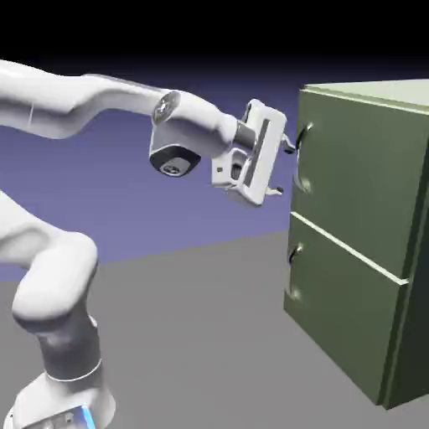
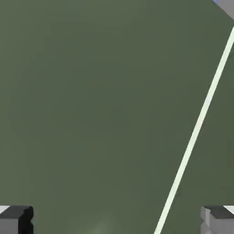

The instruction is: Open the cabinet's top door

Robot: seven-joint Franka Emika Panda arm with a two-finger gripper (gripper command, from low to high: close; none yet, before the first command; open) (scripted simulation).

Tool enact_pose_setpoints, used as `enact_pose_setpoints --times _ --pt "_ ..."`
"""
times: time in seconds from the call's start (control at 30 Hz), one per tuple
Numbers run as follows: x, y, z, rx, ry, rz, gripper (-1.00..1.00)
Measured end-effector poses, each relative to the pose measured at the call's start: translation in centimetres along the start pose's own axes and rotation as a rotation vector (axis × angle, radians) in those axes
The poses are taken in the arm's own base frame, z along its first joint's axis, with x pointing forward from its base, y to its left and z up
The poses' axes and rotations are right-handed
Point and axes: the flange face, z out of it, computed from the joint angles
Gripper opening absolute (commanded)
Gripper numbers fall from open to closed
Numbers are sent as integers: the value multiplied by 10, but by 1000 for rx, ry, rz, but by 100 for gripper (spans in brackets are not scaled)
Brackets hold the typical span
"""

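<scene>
The top door (image 1: 364, 167) is the bigger green flat part, up high on the cabinet (image 1: 381, 90), on the exterior view's right. It looks shut. Its curved grey handle (image 1: 300, 155) is by the door's edge, on the side near the robot. Under the door runs a pale line (image 1: 348, 245), and below that is the lower door (image 1: 335, 306), with a handle of its own (image 1: 292, 268). The lower door looks shut too.

The white arm (image 1: 197, 121) reaches in from the exterior view's left. At its end is the gripper (image 1: 282, 168). Its two fingers are spread wide apart, and it has nothing in its grip. In the exterior view, one finger is very near the top handle, but it is hard to say if they touch. The hand view shows plain green door and the slanted pale line, with a finger at each side and no handle between them.

The robot seems to be at the part where it gets to the handle. The pull seems to come later. Next, it should line up so the handle goes between the fingers, then squeeze and pull the door out. If it comes in crooked, a finger could bump the handle or slip off it.
</scene>
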Motion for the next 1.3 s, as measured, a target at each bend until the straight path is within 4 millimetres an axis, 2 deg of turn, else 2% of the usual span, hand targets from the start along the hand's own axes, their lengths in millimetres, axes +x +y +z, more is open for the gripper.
enact_pose_setpoints --times 0.33,0.63,0.97,1.3 --pt "-19 8 -7 86 -95 478 0" --pt "-39 26 1 129 -215 888 0" --pt "-58 56 28 137 -370 1326 0" --pt "-70 93 72 107 -536 1751 0"
